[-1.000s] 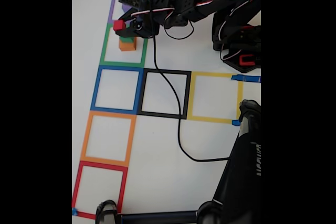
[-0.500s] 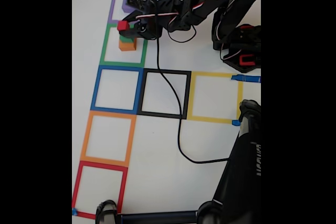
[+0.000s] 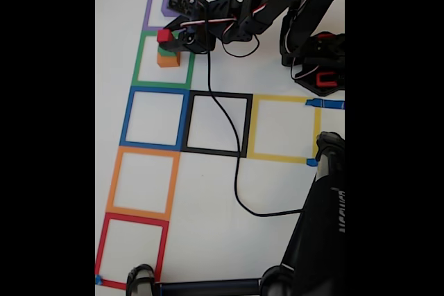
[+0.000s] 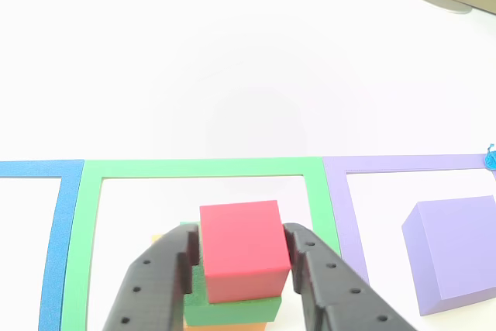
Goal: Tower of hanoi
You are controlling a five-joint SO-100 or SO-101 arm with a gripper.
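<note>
- Since a second ago the black robot arm (image 3: 277, 1) has drawn back and come down a little, and the small red cube (image 3: 164, 35) it carries has shifted slightly right over the stack in the fixed view; the last half second brought almost no change.
- The large purple cube (image 4: 456, 252) sits alone inside the purple tape-outlined square (image 4: 341, 199), just right of the stack in the other view.
- The orange cube (image 3: 168, 60) stands inside the green tape-outlined square (image 4: 201, 167), at the bottom of the stack.
- The green cube (image 4: 232, 309) rests on the orange one.
- The red cube sits atop the green cube, whether touching or just above I cannot tell.
- The black two-finger gripper (image 4: 243, 257) is clamped on the red cube, one finger against each side.
</note>
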